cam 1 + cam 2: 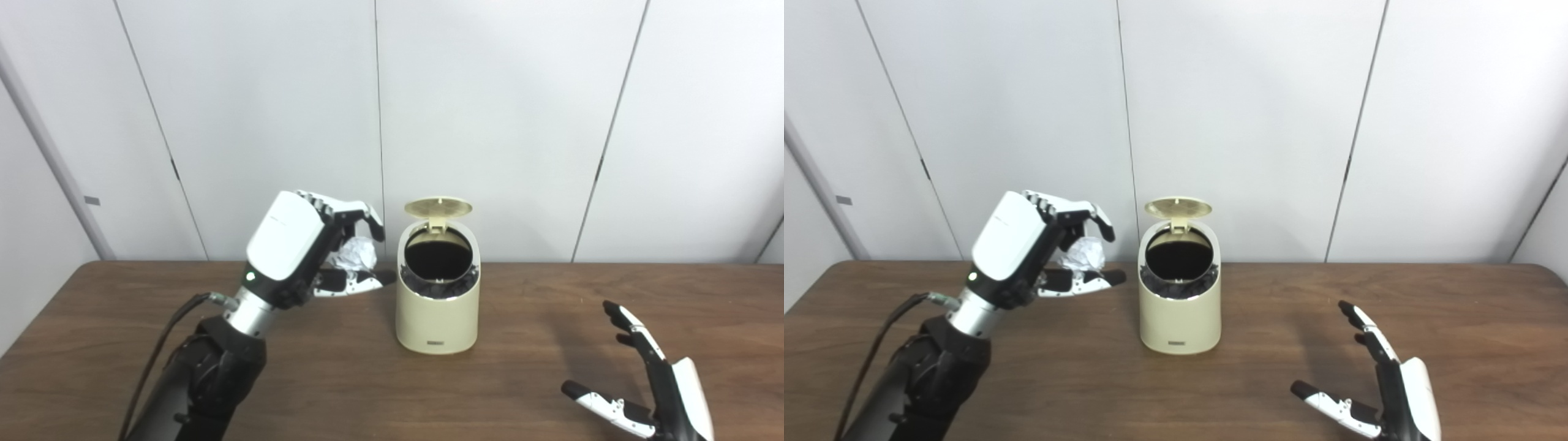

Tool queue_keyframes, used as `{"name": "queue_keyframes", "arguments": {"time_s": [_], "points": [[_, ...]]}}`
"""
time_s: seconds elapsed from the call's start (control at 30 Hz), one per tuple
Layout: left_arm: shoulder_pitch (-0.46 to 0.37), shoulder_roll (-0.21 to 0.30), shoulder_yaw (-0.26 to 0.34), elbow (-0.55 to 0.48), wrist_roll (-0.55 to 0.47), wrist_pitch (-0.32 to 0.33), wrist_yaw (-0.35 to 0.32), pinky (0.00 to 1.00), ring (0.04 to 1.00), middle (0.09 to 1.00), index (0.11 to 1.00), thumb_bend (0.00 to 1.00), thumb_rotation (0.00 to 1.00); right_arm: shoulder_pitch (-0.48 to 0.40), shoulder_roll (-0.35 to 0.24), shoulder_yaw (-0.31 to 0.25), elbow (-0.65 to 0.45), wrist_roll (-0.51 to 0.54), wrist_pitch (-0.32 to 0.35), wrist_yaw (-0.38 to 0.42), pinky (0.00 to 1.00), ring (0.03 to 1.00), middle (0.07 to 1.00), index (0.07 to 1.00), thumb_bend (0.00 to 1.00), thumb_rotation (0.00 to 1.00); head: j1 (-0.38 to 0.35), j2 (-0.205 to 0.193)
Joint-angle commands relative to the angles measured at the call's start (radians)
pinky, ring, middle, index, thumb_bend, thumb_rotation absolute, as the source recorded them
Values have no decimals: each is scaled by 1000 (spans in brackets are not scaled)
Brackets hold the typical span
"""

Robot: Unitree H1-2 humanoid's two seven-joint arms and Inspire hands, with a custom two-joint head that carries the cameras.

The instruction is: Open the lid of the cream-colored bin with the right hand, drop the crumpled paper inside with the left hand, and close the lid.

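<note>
The cream-colored bin (436, 306) stands in the middle of the wooden table (343, 380), with its round lid (438, 207) raised upright at the back and the dark opening showing. The left hand (306, 248) is up in the air just left of the bin, its fingers curled around the crumpled paper (356, 253). The right hand (1387, 383) is low at the near right, well apart from the bin, with fingers spread and holding nothing.

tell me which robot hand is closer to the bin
Left. The left robot hand holds the paper just beside the bin; the right robot hand is open, well off to its other side.
</note>
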Motion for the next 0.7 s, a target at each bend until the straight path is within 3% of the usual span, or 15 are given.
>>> {"name": "queue_keyframes", "arguments": {"time_s": [0.0, 0.33, 0.67], "points": [[-60, -3, -2, 10, 13, -26, 36, 129, 165, 223, 470, 509, 34, 8, 76, 40, 28, 14, -25, -26, 772, 851, 866, 865, 854, 583, -2, 1], [-91, -25, -38, 119, 66, -77, 101, 123, 164, 229, 470, 509, 34, 5, 99, 71, 52, 15, -38, -58, 735, 836, 865, 849, 874, 578, -62, -16], [-153, -45, -131, 291, 129, -83, 218, 106, 137, 194, 470, 510, 33, 26, 120, 100, 35, -2, -34, -79, 763, 853, 875, 849, 842, 558, -105, -21]]}}
